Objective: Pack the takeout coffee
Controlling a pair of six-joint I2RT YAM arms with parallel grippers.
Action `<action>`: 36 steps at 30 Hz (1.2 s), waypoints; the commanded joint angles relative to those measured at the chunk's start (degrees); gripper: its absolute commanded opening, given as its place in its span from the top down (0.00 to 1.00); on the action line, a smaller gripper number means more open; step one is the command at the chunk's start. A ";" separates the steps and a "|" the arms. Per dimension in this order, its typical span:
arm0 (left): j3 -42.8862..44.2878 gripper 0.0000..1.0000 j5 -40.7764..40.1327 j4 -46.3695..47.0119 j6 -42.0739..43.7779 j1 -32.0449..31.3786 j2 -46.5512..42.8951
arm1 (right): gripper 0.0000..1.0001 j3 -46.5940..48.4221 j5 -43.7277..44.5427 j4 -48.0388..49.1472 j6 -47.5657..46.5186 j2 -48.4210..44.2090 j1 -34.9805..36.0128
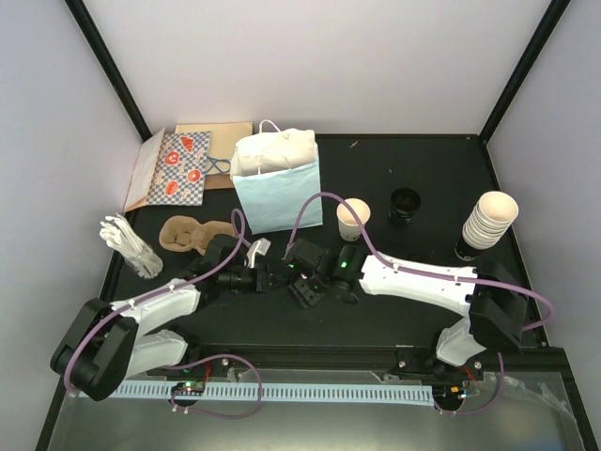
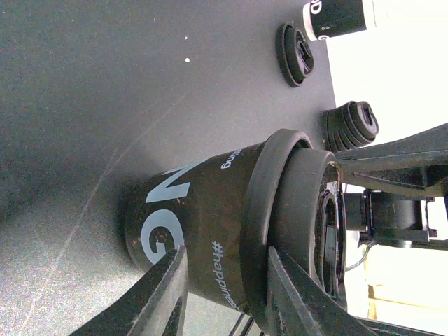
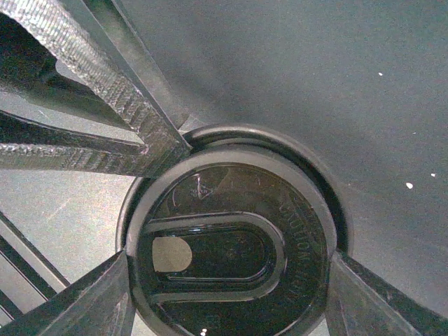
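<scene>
A black paper cup with white lettering [image 2: 189,210] is seen upright on the black table [image 2: 105,105], its round black plastic lid [image 3: 231,210] clasped by the right tool [image 3: 231,280]. The left tool [image 2: 224,269] is set against its side, grip impossible to tell. Beyond, a light blue paper bag [image 1: 277,193] is stood upright.

Robotics lab test cell: 2 arms, left arm [image 1: 150,305] and right arm [image 1: 423,279], stand bolted at the near edge of a black table [image 1: 413,169], boxed in by plain white walls [image 1: 329,66] and black posts [image 1: 108,66]. Purple cables [image 1: 319,202] loop off them; a white cable track [image 1: 310,393] runs along the front. Café props, a blue bag [image 1: 282,193], a carrier [image 1: 192,235] and stacked cups [image 1: 490,218], are among the furnishings.
</scene>
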 commanded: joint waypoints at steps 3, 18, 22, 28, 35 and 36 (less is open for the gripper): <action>-3.09 0.67 -10.22 -8.95 1.13 -2.56 3.17 | 0.34 -7.50 -12.09 -5.19 -1.83 6.68 1.16; 9.46 0.59 -6.70 -23.84 8.43 3.56 -8.24 | 0.34 -6.84 -11.40 -6.35 -9.27 3.81 1.19; 10.22 0.58 -3.95 -22.95 8.99 5.54 -8.57 | 0.34 -6.75 -13.46 -5.12 -11.21 3.52 1.15; 10.54 0.58 -3.41 -25.00 11.24 8.49 -9.31 | 0.34 -5.96 -13.21 -5.28 -12.84 4.72 1.30; 8.66 0.57 -3.88 -24.74 11.42 9.69 -11.90 | 0.34 -6.27 -12.98 -3.52 -14.75 3.89 1.78; 8.23 0.56 -3.88 -24.32 11.10 9.69 -12.24 | 0.34 -6.23 -12.67 -3.39 -15.01 3.95 1.85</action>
